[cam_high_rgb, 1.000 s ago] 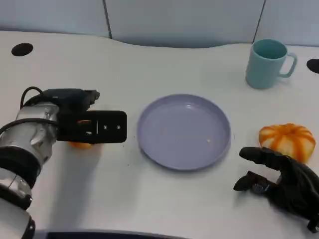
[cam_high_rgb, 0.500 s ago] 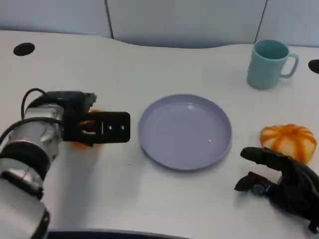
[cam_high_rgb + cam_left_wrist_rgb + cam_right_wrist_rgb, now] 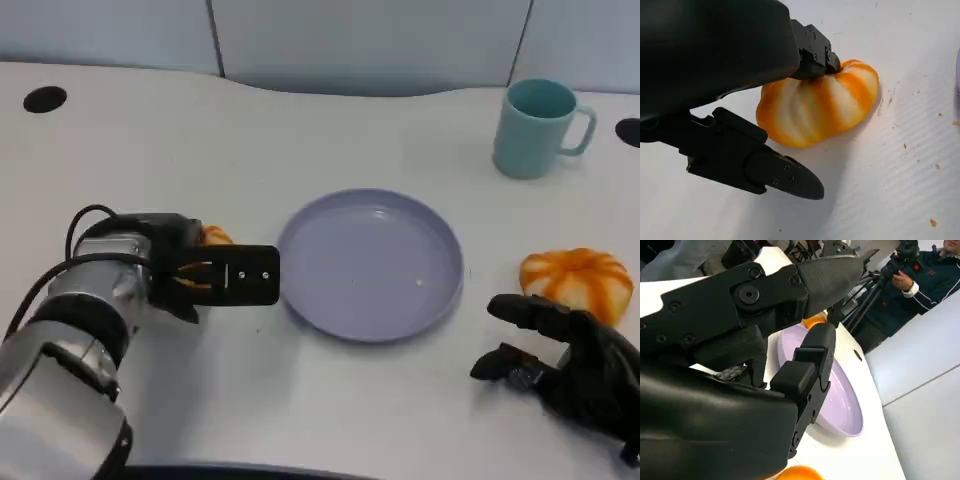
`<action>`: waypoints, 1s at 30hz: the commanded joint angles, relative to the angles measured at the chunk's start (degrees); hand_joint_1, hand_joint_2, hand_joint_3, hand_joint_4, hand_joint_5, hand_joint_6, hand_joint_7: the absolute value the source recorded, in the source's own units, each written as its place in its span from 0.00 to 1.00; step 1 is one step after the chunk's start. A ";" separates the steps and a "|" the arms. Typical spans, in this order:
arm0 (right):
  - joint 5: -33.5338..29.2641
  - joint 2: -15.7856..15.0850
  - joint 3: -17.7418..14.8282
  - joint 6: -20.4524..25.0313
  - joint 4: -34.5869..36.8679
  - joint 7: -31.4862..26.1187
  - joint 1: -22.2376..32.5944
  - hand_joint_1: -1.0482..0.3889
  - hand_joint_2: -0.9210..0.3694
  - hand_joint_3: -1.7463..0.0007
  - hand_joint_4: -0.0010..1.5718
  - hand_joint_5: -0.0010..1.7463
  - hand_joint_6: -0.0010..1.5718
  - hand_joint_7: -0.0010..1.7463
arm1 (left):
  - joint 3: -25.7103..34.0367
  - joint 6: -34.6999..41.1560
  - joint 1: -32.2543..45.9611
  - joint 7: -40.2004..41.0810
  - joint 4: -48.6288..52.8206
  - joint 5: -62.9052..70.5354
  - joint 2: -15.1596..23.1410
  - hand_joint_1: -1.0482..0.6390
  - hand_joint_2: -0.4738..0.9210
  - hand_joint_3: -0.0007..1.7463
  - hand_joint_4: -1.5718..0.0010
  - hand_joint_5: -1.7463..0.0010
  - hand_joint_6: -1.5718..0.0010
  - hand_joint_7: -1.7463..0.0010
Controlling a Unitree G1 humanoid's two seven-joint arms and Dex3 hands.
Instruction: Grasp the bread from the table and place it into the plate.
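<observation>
We see left hand [image 3: 215,275] at frame's left, fingers around bread [image 3: 817,110] on the counter [image 3: 300,130] | plate [image 3: 370,263] centre | right hand [image 3: 570,365] lower right, fingers spread, holding nothing

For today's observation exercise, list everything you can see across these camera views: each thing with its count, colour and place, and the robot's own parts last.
Bread: two, orange and cream striped; one at the left hand's fingers left of the plate, one on the table right of the plate.
Plate: one, lilac, middle of the table, nothing in it.
Mug: one, pale teal, upright at the table's far right.
Table: one, white, with dark round holes at its far left and right edges.
Person: one, dark top, beside camera tripods beyond the table.
Left hand: black, on a silver forearm, a finger touching the left bread.
Right hand: black, fingers spread, near the right bread, holding nothing.
</observation>
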 commanded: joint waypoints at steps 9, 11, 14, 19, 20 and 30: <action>-0.34 -0.68 -0.16 1.43 0.73 -0.48 1.75 0.47 0.00 0.95 0.45 0.59 0.58 0.20 | -2.53 0.67 -0.40 -1.00 1.22 1.22 -0.19 0.27 0.94 0.00 0.94 0.99 0.88 1.00; -0.37 -0.67 -0.15 1.54 0.79 -0.54 1.66 0.47 0.00 0.95 0.46 0.59 0.58 0.20 | -2.61 0.46 -0.27 -0.94 1.22 1.02 -0.13 0.27 0.94 0.00 0.93 0.99 0.87 1.00; -0.57 -0.69 0.00 1.55 0.57 -0.84 1.71 0.46 0.00 0.96 0.46 0.59 0.59 0.20 | -2.25 -0.10 0.06 -0.28 1.08 0.40 0.04 0.28 0.93 0.00 0.93 0.99 0.86 0.99; -0.71 -0.67 0.10 0.67 0.48 -0.50 1.94 0.46 0.00 0.96 0.46 0.59 0.59 0.19 | -1.59 -0.18 0.31 -0.16 1.08 -0.47 -0.08 0.30 0.93 0.00 0.93 0.99 0.86 0.99; -0.71 -0.65 0.13 0.68 0.26 -0.55 2.07 0.46 0.00 0.95 0.46 0.59 0.59 0.19 | -1.44 -0.16 0.34 -0.32 1.11 -0.64 -0.15 0.31 0.93 0.00 0.93 0.99 0.85 1.00; -0.67 -0.54 0.24 0.80 -0.60 -0.82 2.70 0.47 0.00 0.95 0.45 0.59 0.59 0.18 | -1.92 -1.16 2.07 4.14 1.50 0.05 -0.59 0.38 0.93 0.00 0.69 0.88 0.71 0.97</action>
